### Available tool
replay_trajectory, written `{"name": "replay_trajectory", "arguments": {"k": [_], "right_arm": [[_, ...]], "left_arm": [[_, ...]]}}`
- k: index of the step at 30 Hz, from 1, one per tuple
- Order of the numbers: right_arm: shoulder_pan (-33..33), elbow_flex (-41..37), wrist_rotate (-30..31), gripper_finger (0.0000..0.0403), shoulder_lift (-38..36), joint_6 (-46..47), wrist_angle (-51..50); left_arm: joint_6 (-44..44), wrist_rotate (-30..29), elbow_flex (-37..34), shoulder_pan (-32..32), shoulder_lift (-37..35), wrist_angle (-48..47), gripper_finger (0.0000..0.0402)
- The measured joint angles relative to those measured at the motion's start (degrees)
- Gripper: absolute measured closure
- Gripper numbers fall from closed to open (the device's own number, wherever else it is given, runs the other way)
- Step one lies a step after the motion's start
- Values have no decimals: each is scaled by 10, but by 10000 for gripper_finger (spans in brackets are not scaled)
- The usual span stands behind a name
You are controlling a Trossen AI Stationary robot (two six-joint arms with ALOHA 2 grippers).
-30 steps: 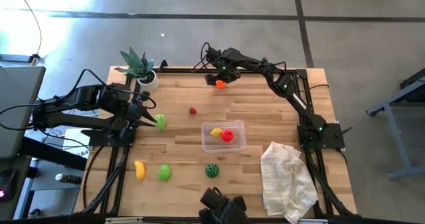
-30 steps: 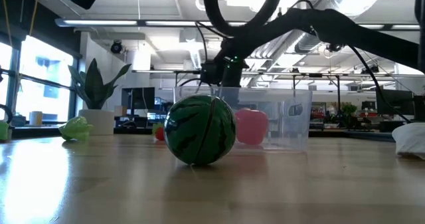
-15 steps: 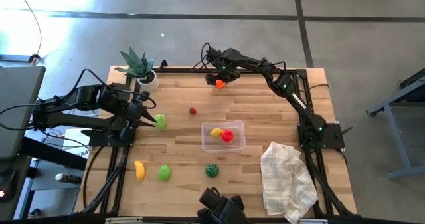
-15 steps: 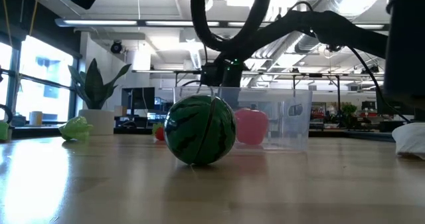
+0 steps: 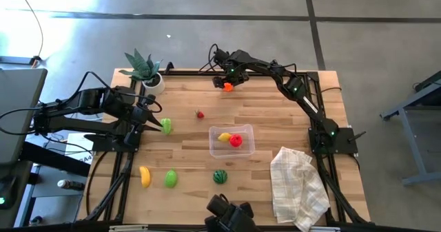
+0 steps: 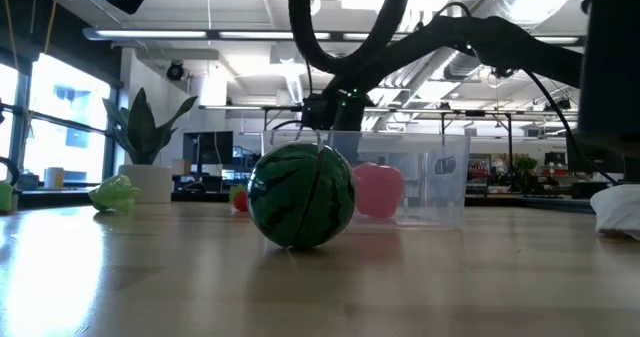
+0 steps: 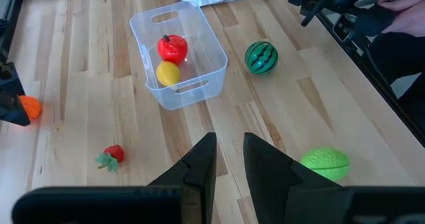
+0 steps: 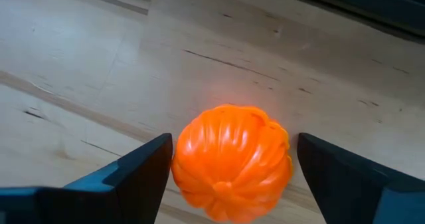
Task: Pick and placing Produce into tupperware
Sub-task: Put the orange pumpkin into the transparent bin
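Observation:
My right gripper (image 5: 231, 82) is open at the table's far side, one finger on either side of the orange (image 8: 232, 161), which sits on the wood. My left gripper (image 7: 230, 161) is open by a narrow gap and empty, above the table's left side beside a green piece (image 5: 167, 126). The clear tupperware (image 5: 215, 144) in the middle holds a lemon (image 7: 167, 72) and a red apple (image 7: 172, 48). On the table lie the strawberry (image 5: 200, 113), the banana (image 5: 145, 176), another green piece (image 5: 170, 179) and the watermelon (image 6: 302, 195). My right gripper has one finger (image 8: 143, 174) right up against the orange's side (image 8: 178, 164), and I cannot tell whether it touches. The other finger (image 8: 339, 177) stands a little clear of the orange.
A spiky potted plant (image 5: 145, 70) stands at the far left corner. A white checked cloth (image 5: 298, 187) lies at the near right. The wood between the orange and the tupperware is bare. A green piece (image 7: 325, 163) shows beside my left fingers.

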Motion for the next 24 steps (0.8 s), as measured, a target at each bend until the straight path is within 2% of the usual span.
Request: {"name": "replay_trajectory", "arguments": {"k": [13, 24], "right_arm": [[0, 0, 0, 141, 0, -1, -2], [0, 0, 0, 157, 0, -1, -2]], "left_arm": [[0, 0, 0, 0, 0, 0, 334], [0, 0, 0, 0, 0, 0, 334]]}}
